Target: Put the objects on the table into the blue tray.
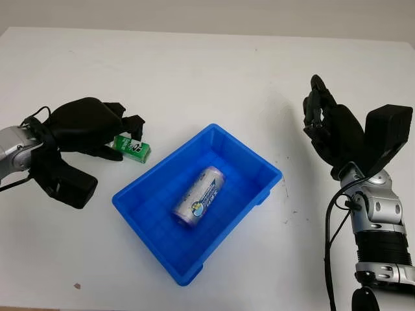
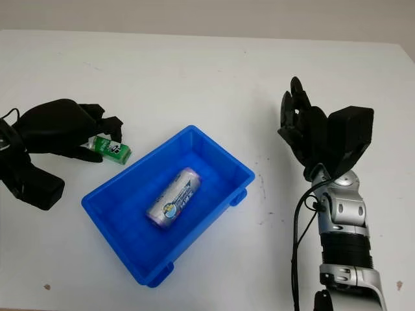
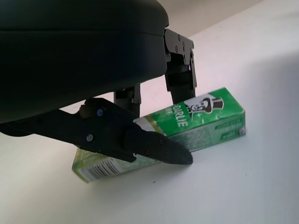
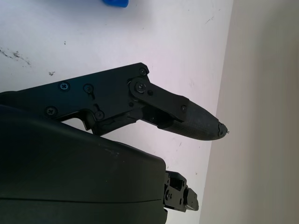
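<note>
A: White tabletop (image 1: 194, 71) all round, matte and bare at the far side. On the left, the left hand (image 1: 97, 129) has its black fingers (image 3: 154, 148) closed round a small green cardboard toothpaste box (image 1: 133, 148), which looks to be lying on the table just beside the tray's left corner

B: And the tray itself?

A: Blue rectangular plastic tray (image 1: 259, 194) sits in the middle, set at an angle; a silver drink can (image 1: 198, 196) lies on its side inside

B: Right side?

A: The right hand (image 1: 327, 126) is raised above the table, open, holding nothing

B: So the box is mid-pickup; I'd judge next comes lifting it over the near wall and letting go
</note>
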